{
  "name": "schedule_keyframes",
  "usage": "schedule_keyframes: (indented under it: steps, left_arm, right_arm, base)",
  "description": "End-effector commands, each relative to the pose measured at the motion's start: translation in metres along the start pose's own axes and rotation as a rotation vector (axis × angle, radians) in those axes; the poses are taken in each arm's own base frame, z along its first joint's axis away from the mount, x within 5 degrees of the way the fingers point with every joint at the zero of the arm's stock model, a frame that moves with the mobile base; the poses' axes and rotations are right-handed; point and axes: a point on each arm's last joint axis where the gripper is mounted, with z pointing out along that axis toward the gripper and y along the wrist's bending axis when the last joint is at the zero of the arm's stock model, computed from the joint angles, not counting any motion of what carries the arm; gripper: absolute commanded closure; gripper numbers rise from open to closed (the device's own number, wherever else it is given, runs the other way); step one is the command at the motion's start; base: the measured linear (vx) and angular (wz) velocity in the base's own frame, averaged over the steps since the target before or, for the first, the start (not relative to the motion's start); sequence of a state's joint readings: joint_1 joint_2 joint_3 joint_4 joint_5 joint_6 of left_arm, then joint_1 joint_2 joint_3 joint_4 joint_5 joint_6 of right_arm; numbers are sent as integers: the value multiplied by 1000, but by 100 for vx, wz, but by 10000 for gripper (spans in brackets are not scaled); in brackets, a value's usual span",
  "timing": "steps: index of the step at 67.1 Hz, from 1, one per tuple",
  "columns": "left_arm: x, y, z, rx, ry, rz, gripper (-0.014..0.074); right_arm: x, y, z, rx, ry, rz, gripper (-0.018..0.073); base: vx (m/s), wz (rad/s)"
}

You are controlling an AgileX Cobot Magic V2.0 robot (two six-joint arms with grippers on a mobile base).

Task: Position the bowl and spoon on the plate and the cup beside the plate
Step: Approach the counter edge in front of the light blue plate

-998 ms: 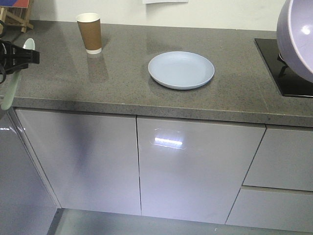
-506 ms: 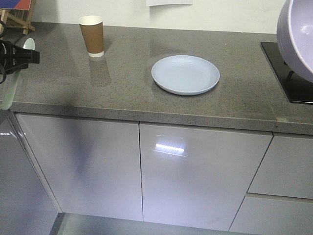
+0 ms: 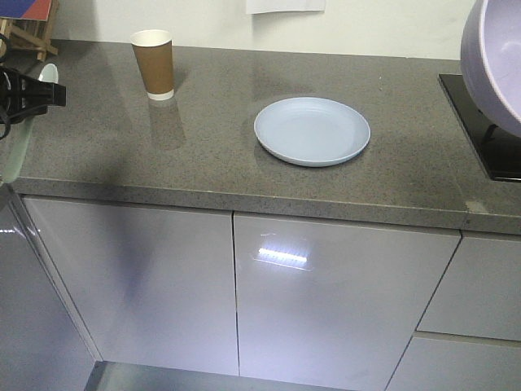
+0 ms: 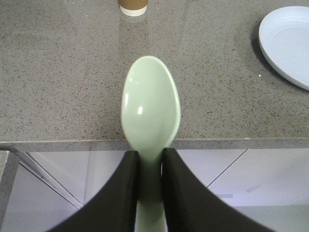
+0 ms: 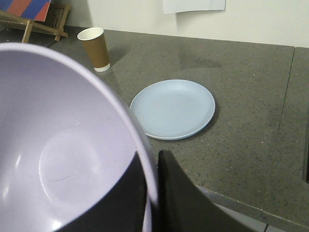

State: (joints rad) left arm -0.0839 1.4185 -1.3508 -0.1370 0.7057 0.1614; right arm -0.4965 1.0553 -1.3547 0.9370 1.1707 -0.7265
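Both tools carry something: our left tool (image 4: 150, 162) is clamped on the handle of the spoon (image 4: 150, 108), over the edge of the tabletop (image 3: 212, 163); our right tool (image 5: 152, 166) pinches the rim of the bowl (image 5: 63, 159), aloft. We see the plate (image 3: 312, 130) mid-tabletop and the cup (image 3: 154, 61) upright, well apart.

Dark grey table (image 3: 228, 163) with fine black and white speckles. Plain pale blue plate (image 3: 312, 131). Brown paper cup (image 3: 154, 63) with a white rim, white inside and white base band. Pale mint-green spoon (image 4: 149, 108) in the black left tool (image 4: 150, 155). Plain shiny lilac bowl (image 5: 58, 159) in the black right tool (image 5: 152, 171). Glossy pale grey cupboard doors (image 3: 334, 301).
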Motion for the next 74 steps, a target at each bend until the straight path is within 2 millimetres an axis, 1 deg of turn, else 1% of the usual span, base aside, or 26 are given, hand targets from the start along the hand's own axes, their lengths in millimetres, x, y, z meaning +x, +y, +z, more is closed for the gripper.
schedule_keyframes:
  steps: [1, 74]
  left_arm:
    - [-15, -2, -19, -2, -118, -14, 602]
    - [-15, -2, -19, -2, -118, -14, 602]
  right_arm:
    - [-13, 9, -9, -3, -99, -17, 564]
    - [-13, 9, -9, -3, -99, -17, 564]
  base:
    - [4, 0]
    - [3, 0]
